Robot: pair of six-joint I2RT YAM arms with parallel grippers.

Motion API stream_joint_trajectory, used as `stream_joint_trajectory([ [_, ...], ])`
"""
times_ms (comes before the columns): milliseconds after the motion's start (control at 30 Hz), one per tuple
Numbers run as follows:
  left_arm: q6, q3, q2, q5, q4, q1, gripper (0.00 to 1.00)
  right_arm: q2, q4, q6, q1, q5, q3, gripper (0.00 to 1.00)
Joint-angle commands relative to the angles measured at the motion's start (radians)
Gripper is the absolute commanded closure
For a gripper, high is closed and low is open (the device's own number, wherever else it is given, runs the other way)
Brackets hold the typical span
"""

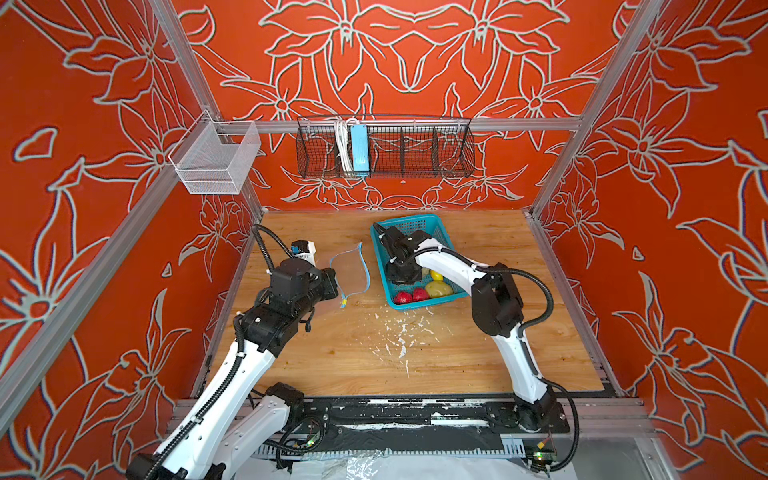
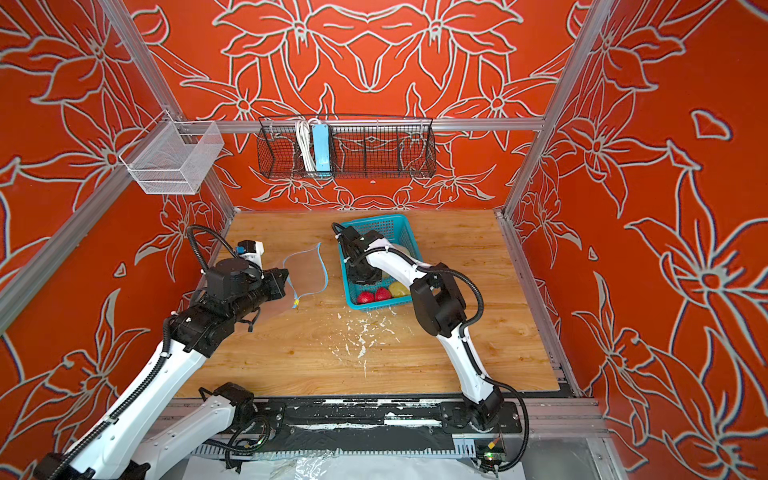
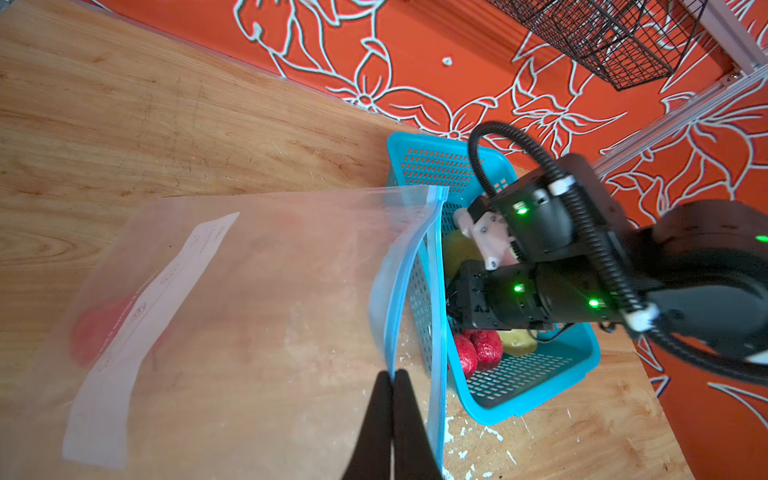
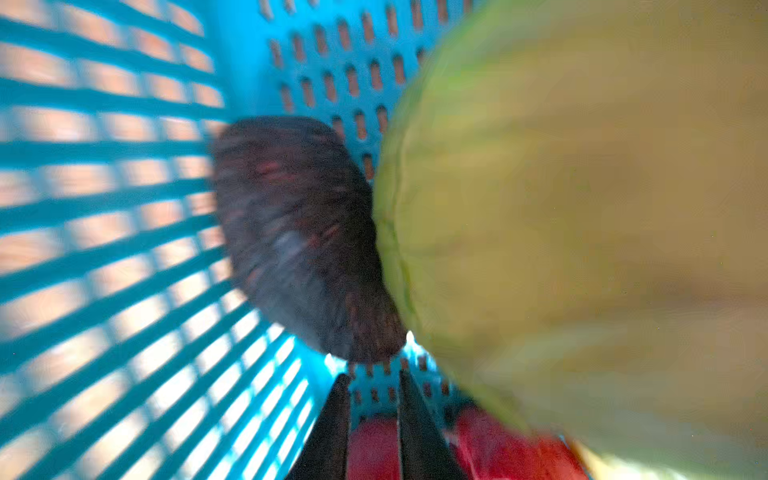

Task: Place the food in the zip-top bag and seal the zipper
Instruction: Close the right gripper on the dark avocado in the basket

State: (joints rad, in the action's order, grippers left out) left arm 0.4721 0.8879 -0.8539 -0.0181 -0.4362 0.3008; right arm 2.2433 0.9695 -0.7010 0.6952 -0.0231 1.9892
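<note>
Zip-top bag [image 1: 347, 276] and food [image 1: 438, 289]: positions

Left: left gripper [image 3: 392, 376], fingers pressed together, pinching the bag's zipper [image 1: 366, 270] edge, mouth gaping. Right: food in teal basket [image 1: 415, 223], just beside bag; right gripper [image 4: 374, 374] inside, fingers narrowly parted.

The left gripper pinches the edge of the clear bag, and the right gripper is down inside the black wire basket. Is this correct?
One part is wrong: the right gripper is down inside the teal basket, as both top views show. The rest holds: the left gripper does pinch the edge of the clear bag.
</note>
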Motion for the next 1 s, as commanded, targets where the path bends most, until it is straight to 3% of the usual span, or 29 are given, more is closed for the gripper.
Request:
stream_joint_trajectory([
  [0,0.002,-0.014,0.009,-0.007,0.005,-0.005,1.00,-0.080,-0.032,0.027,0.003,0.003,0.008,0.73],
  [167,0.002,-0.012,0.004,-0.005,0.007,-0.005,1.00,-0.031,0.028,0.099,0.003,0.009,0.116,0.62],
  [467,0.001,-0.010,-0.003,-0.008,0.007,-0.005,1.00,0.174,0.202,0.121,0.002,-0.021,0.363,0.61],
  [767,-0.001,-0.010,-0.007,-0.013,0.008,-0.005,1.00,0.219,0.215,0.091,0.003,-0.067,0.356,0.56],
  [867,-0.001,-0.009,-0.010,-0.013,0.007,-0.005,1.00,0.238,0.216,0.091,0.000,-0.075,0.361,0.47],
  [967,-0.001,-0.010,-0.011,-0.014,0.007,-0.005,1.00,0.256,0.214,0.091,-0.005,-0.077,0.367,0.46],
])
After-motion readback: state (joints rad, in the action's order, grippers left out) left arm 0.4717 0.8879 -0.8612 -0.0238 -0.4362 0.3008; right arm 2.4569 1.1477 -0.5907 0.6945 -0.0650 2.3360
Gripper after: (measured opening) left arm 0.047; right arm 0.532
